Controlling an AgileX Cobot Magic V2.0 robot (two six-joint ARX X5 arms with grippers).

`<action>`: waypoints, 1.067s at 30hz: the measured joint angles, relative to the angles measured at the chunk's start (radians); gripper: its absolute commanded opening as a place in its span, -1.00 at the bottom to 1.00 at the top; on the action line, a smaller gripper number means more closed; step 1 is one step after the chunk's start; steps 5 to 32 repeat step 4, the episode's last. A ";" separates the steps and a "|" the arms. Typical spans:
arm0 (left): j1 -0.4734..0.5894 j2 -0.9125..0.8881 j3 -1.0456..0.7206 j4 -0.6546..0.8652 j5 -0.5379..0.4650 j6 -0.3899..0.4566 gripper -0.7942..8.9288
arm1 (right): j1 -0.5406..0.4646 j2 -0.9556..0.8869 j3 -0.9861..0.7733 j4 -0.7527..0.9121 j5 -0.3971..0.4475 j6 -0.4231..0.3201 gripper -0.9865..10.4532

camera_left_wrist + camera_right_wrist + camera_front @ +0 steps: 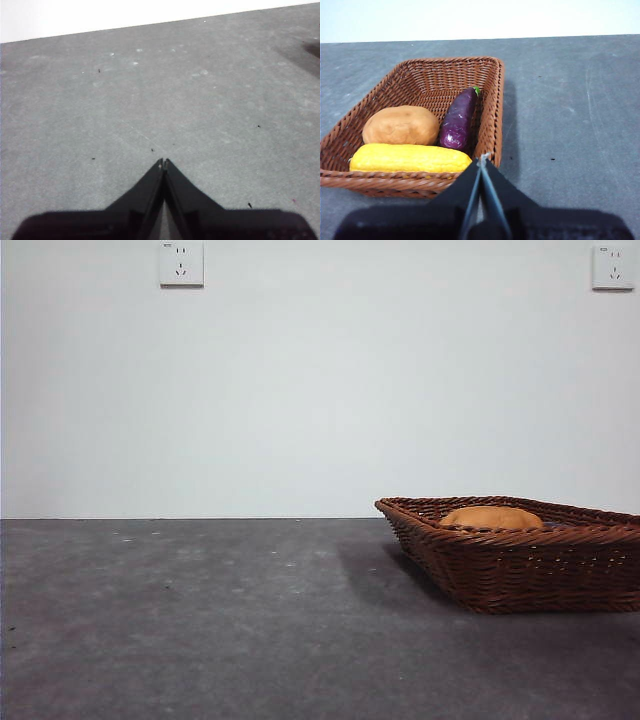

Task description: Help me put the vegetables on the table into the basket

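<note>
I see the basket on the counter. Inside it lie the corn, the potato and the eggplant. My right claw is pressed together just beside the basket. My left claw is pressed together too, away from the basket.

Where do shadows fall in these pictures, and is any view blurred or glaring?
Front view: the basket throws a soft shadow onto the table on its left side; picture slightly soft. Right wrist view: shadow beside the basket; the eggplant carries small highlights. Left wrist view: even light; the left gripper is blurred.
</note>
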 measured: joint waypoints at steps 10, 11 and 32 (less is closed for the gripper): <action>0.000 0.000 0.000 0.000 0.000 0.000 -0.84 | 0.000 0.000 0.000 0.000 0.000 0.000 -0.83; 0.000 0.000 0.000 0.000 0.000 0.000 -0.84 | 0.000 0.000 0.000 0.000 0.000 0.000 -0.83; 0.000 0.000 0.000 0.000 0.000 0.000 -0.84 | 0.000 0.000 0.000 0.000 0.000 0.000 -0.83</action>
